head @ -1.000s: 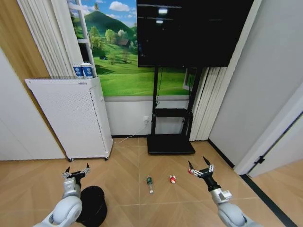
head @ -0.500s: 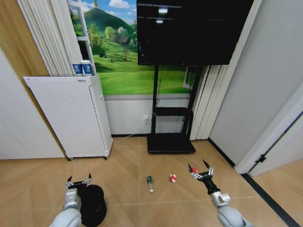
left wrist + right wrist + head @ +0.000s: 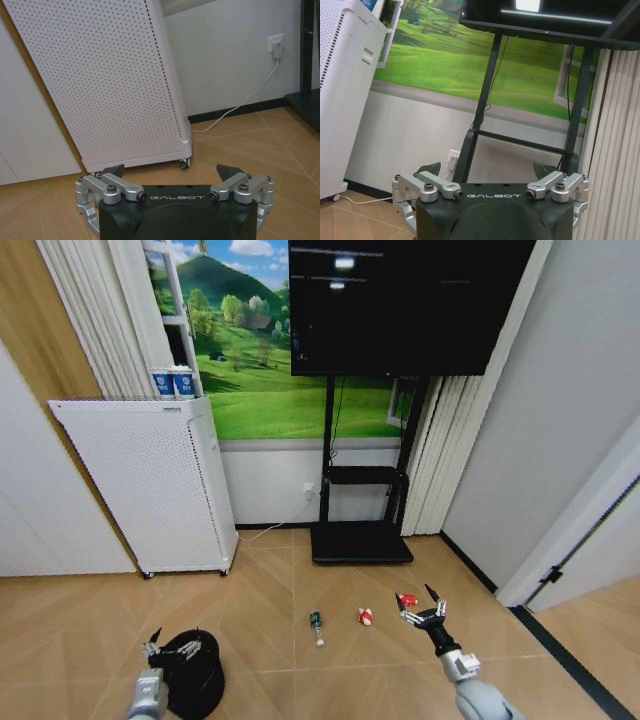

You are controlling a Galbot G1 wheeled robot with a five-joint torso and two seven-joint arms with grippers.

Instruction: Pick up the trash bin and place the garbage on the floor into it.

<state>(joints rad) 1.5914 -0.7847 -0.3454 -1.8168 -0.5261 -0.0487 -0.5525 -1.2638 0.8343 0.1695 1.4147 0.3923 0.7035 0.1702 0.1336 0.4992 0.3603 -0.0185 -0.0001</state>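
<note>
The trash bin stands upright on the wood floor at the lower left of the head view, mouth up, so a gripper can reach its rim from above. The left gripper is held well above the floor, over the bin's far left part in the head view, fingers spread wide and holding nothing, placed, by my reading, to take the rim. In the left wrist view the left gripper shows both fingertips well apart, with the white perforated unit standing beyond.

The garbage lies out in the open middle of the floor, well apart from the bin: the bottle and, just beside it, the can. A small red item near the right gripper may be the wrapper; it is too small to be sure. That gripper is open and empty, held level, high above the floor.
</note>
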